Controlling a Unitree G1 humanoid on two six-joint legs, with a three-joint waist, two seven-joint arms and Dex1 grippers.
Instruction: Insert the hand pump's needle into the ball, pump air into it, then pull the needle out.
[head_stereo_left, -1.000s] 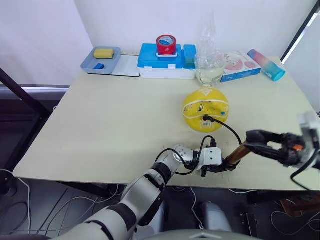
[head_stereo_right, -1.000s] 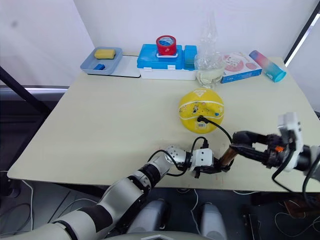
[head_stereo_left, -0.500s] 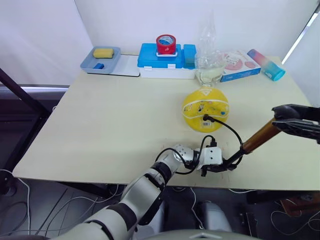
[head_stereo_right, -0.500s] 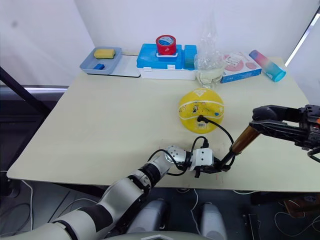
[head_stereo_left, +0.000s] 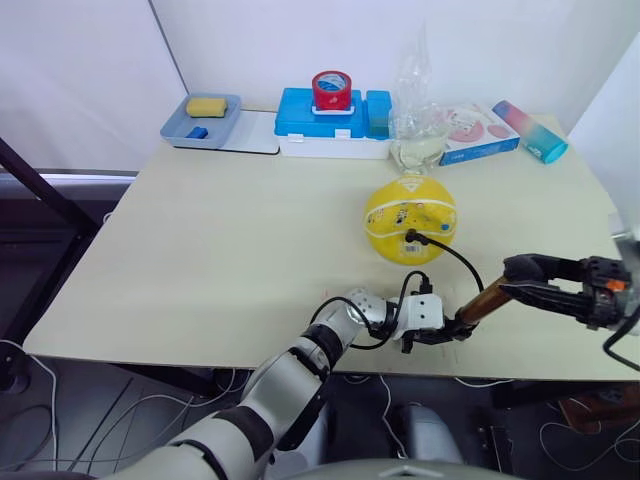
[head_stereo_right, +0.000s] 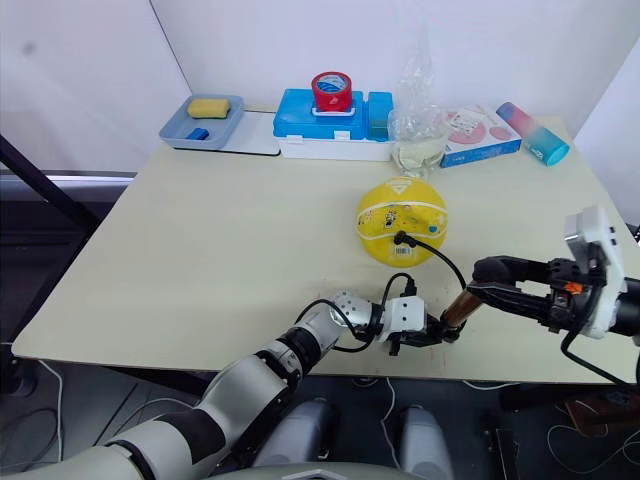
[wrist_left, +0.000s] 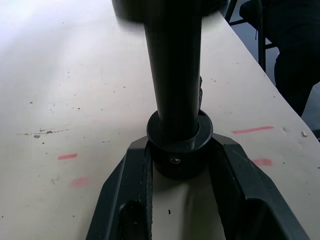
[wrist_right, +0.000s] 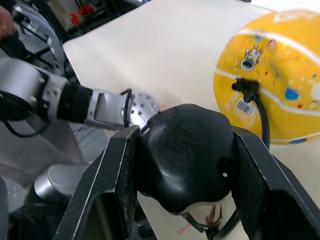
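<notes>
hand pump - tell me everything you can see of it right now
The hand pump is a slim copper-orange tube with a black handle and black end cap, held tilted near the table's front edge. The left gripper clamps its end cap; the right gripper grips its rounded handle. A thin black hose loops from its base up to the needle, whose black fitting sits plugged into the round yellow ball.
</notes>
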